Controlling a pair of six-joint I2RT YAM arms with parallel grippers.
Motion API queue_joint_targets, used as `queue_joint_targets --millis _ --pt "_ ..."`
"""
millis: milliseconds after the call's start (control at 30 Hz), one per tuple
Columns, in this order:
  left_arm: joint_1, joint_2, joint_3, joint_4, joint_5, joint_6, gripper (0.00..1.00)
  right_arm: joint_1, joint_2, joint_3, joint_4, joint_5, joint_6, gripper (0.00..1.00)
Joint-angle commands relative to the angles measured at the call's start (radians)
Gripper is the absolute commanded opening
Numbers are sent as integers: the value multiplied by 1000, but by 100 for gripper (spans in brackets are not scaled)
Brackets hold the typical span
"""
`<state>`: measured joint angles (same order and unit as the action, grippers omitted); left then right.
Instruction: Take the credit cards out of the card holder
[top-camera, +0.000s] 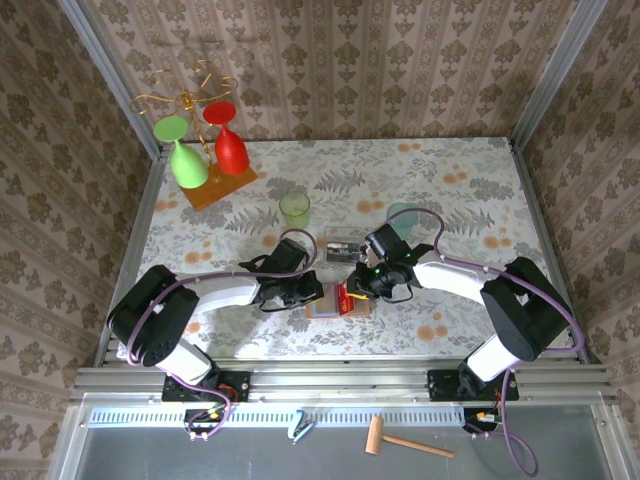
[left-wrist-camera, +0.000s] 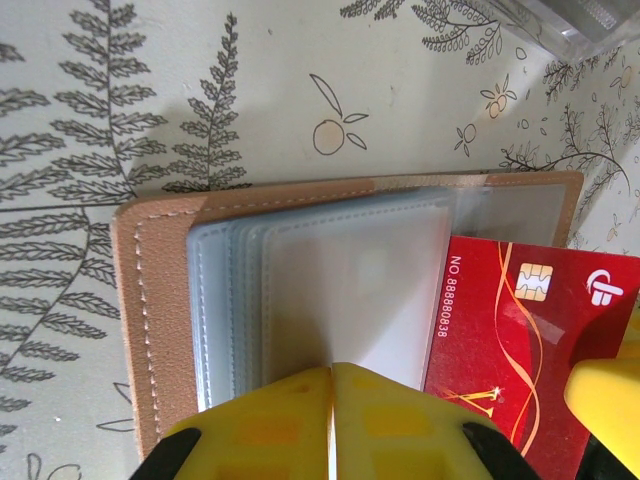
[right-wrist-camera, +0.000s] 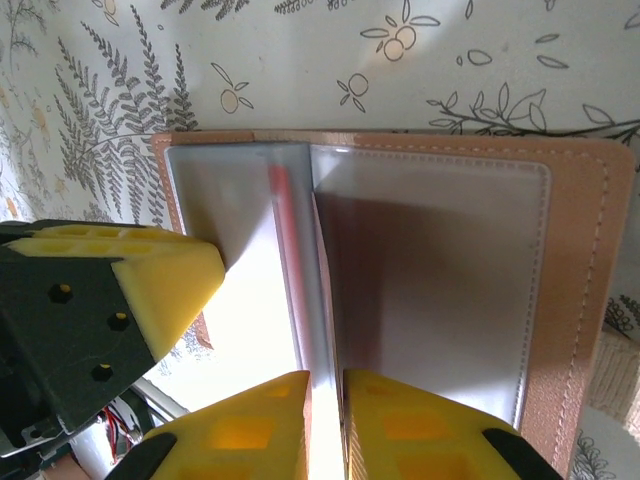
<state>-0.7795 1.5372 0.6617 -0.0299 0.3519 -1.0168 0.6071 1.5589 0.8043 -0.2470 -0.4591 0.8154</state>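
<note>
The card holder (top-camera: 322, 311) lies open on the table (top-camera: 460, 180) near its front edge, between the two arms, salmon cover down and clear sleeves (left-wrist-camera: 340, 280) up. The left gripper (left-wrist-camera: 331, 410) has its fingers brought nearly together, and their tips sit on the near edge of the sleeve stack. That looks like a hold-down, so the wallet does not slide while a card is drawn sideways. The red card (left-wrist-camera: 520, 340) is already well out of its pocket. Its chip and printed number are exposed past the sleeve edge, while its left margin is tucked under the plastic. The right gripper (right-wrist-camera: 325, 420) comes in from that side, which suits pulling along the pocket's opening. Its fingers stand almost together with only a thin bright slit between them, and an upright leaf runs into that slit beside a red sliver. Whether that leaf is a sleeve or the card's own edge, and whether it is truly pinched, I cannot tell. The near corners of the card and the sleeves are cut off behind the yellow fingertips in both wrist views. From above the arms cover only a small part of the wallet. A silvery-grey card is nowhere clear to me; a small clear box (top-camera: 343, 244) just behind the wallet holds something dark, possibly it.
</note>
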Motion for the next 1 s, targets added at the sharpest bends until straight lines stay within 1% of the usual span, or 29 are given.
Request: queue_joint_targets --millis 0,367,700,867,967 --pt "-7 4 -5 -30 -11 1 10 9 -27 24 -46 18 16 16" --pt "4 -49 -10 -36 -16 1 10 16 -32 29 -58 31 17 10" --pt "8 -74 -18 -30 -19 0 10 22 -48 44 -78 45 14 7" --pt "13 -84 -23 -21 -21 1 10 23 -70 66 -130 66 -12 6" --pt "18 -91 -36 17 -15 -2 10 23 -80 99 -194 97 -53 5"
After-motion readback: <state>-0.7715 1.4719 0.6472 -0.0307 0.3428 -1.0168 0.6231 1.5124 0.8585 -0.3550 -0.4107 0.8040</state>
